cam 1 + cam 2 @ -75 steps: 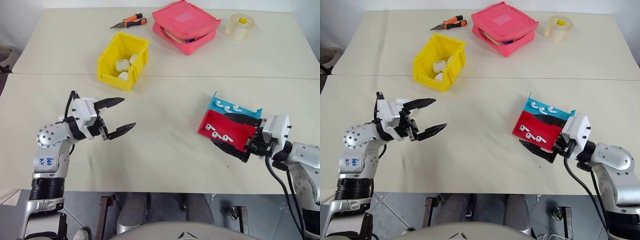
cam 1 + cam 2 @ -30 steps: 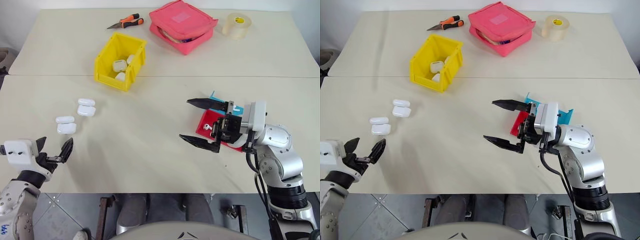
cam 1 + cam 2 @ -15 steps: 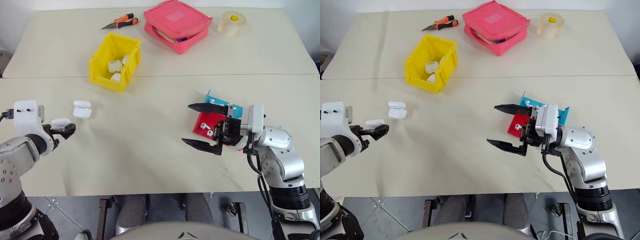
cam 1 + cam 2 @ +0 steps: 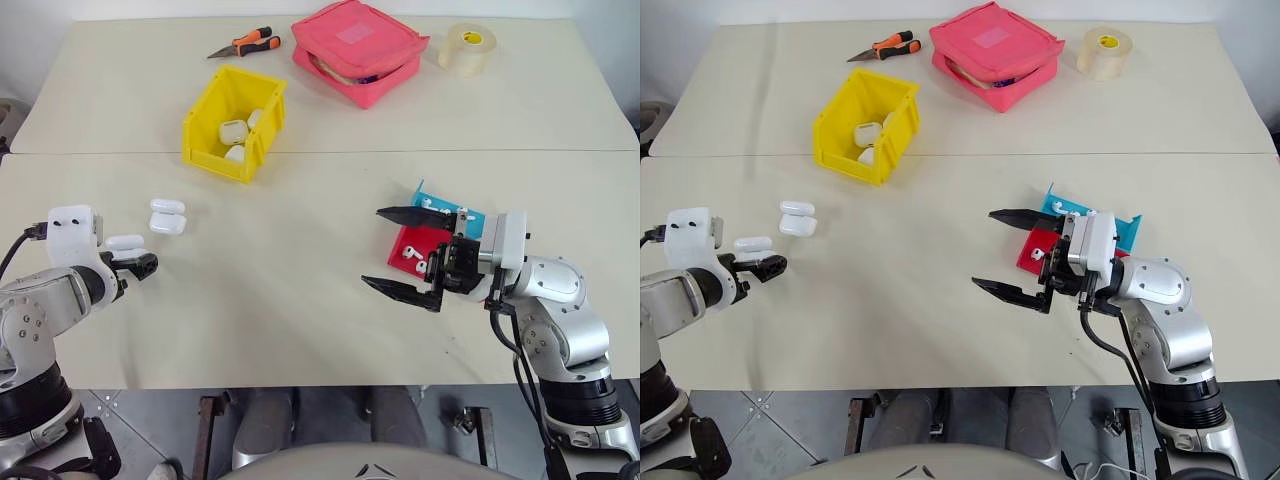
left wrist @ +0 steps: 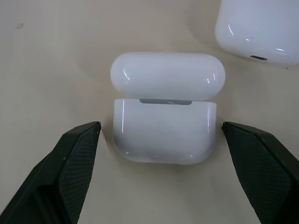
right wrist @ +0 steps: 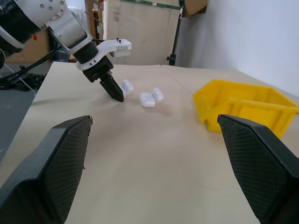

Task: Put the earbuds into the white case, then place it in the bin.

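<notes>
The left gripper (image 5: 159, 140) is sitting low over the table (image 4: 300, 230) with its fingers apart, one on each side of an open white case (image 5: 164, 112), and nothing is clamped yet: there are clear gaps on both flanks. The case is lying near the robot's left table edge, lid tipped back, glossy and rounded, with a grey hinge strip showing between lid and body; a second case (image 4: 167, 217) is lying just beside it, also open. Over on the right, the right gripper (image 4: 412, 252) is hanging in the air with its jaws spread wide and nothing between them, just in front of the red tray (image 4: 420, 243) and blue tray (image 4: 470, 217). The earbuds (image 4: 412, 258) are lying in those trays (tiny white things with short stems, hard to count from here), well apart from the case, so by my reckoning the first step is barely starting: no bud is in this case as far as the views are showing. The bin (image 4: 215, 110) is standing farther back, bright yellow with a sloped lip, already holding a few white cases, so earlier rounds look done while this case is waiting to be filled, closed and dropped in
</notes>
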Controlling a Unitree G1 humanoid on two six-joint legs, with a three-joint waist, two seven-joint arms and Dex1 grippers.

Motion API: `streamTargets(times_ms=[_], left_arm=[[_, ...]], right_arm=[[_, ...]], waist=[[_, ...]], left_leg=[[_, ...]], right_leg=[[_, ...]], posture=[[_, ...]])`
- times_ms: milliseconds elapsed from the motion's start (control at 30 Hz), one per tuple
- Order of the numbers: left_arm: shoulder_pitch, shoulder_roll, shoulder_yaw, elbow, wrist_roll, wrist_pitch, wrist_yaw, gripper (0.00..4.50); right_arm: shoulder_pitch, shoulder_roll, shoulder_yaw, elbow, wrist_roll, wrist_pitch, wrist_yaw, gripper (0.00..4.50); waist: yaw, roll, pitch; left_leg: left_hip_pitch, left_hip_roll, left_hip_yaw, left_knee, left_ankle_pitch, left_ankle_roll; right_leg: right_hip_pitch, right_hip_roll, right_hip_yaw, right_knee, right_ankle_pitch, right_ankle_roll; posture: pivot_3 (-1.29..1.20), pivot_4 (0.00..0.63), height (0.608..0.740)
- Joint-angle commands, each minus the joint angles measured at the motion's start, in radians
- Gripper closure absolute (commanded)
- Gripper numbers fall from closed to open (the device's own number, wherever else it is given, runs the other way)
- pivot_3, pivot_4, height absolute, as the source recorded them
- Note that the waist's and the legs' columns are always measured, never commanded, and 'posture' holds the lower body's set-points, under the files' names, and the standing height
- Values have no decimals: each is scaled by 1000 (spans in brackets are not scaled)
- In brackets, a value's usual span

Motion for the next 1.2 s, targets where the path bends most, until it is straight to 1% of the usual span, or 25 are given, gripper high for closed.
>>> streamTargets(times_ms=[33, 100, 133, 300, 367, 467, 533, 600, 667, 733, 800, 833, 900, 1033, 1133, 1200], left_arm=[[4, 14, -23, 20, 37, 2, -15, 895], [7, 12, -25, 19, 44, 2, -20, 1529], [11, 10, -26, 16, 43, 2, -24, 1720], [47, 6, 2, -15, 56, -24, -74, 1720], [105, 2, 12, -44, 31, -198, -178, 1720], [251, 6, 36, -85, 20, -503, -385, 1720], [351, 3, 63, -72, 26, -694, -526, 1720], [412, -19, 81, -43, 20, -855, -632, 1720], [434, -62, 79, -5, 13, -1067, -758, 1720], [423, -111, 60, 22, 10, -1265, -866, 1720], [368, -152, -63, 40, 2, -1344, -956, 1720], [349, -160, -117, 52, 5, -1365, -992, 1720], [309, -185, -186, 83, 18, -1429, -1037, 1720], [180, -275, -307, 142, -5, -1489, -1054, 1720], [74, -358, -408, 205, -40, -1518, -1116, 1720], [19, -400, -457, 256, -38, -1546, -1156, 1720]], right_arm=[[6, 3, -6, -45, -1, -18, -16, 0], [4, 3, -5, -45, -3, -19, -21, 0], [2, 2, -4, -45, -3, -19, -24, 0], [1, 2, -4, -42, -7, -20, -28, 0], [3, -2, -7, -40, -8, -20, -27, 0], [2, -10, -12, -37, -6, -17, -22, 0], [-2, -16, -17, -34, -4, -12, -20, 0], [-6, -23, -21, -32, -3, -8, -18, 0], [-7, -34, -27, -32, 0, -2, -17, 0], [-4, -48, -35, -38, 7, 7, -18, 0], [15, -80, -66, -56, 14, 23, -25, 0], [23, -93, -79, -61, 14, 27, -29, 0], [38, -109, -101, -74, 14, 32, -38, 0], [108, -145, -171, -132, 23, 53, -70, 0], [203, -168, -253, -188, 17, 66, -106, 0], [272, -180, -316, -224, 16, 74, -127, 0]], waist=[[0, 0, 0], [-2, 0, 0], [-2, 0, 0], [-2, 0, 0], [-4, 1, 0], [-5, 0, 0], [-4, 0, 0], [-3, 0, 0], [1, 1, 0], [9, 0, 0], [20, 0, 0], [26, 1, 0], [28, 0, 0], [23, 0, 0], [22, 0, 0], [25, -1, 0]], left_leg=[[0, 0, 0, 0, 0, 0], [0, 0, 0, 0, 0, -1], [1, 0, 0, 0, 0, -1], [1, 0, 0, 0, 1, -1], [1, 0, 0, 0, 1, -1], [0, 1, 1, -2, 1, -1], [-1, 1, 1, -2, 0, -1], [-1, 2, 1, -2, 0, -1], [-1, 2, 2, -1, 0, -1], [-1, 1, 2, 0, 0, 0], [-1, 1, 2, 1, 0, 0], [-1, 1, 2, 1, 0, 0], [-1, -1, 2, 2, 0, 2], [-2, -1, 3, 1, -1, 3], [-2, 0, 6, 1, -1, 3], [-2, 0, 13, 2, 0, 4]], right_leg=[[0, 0, 0, 0, 0, 0], [0, 0, 0, 1, 0, 0], [0, 0, 0, 1, 0, 0], [0, 0, 0, 1, 0, 0], [0, 0, 1, 1, 0, 0], [-1, 0, 1, 0, 0, -1], [-1, 0, 0, -2, 0, -1], [-1, 0, 0, -3, 0, -1], [-1, 0, 0, -4, 0, -1], [0, -1, -1, -5, 0, -1], [0, -1, -1, -5, 0, -1], [0, -1, -1, -5, 0, -1], [1, -2, -1, -4, 0, -1], [1, -2, -2, -3, 1, 1], [1, -2, -2, -3, 1, 1], [1, -2, -2, -3, 1, 1]], posture=[[0, 150, 740], [0, 150, 740], [0, 150, 740], [0, 150, 740], [0, 150, 740], [0, 150, 740], [0, 150, 740], [0, 150, 740], [0, 150, 740], [0, 150, 740], [0, 150, 740], [0, 150, 740], [0, 150, 740], [0, 150, 740], [0, 150, 740], [0, 150, 740]])
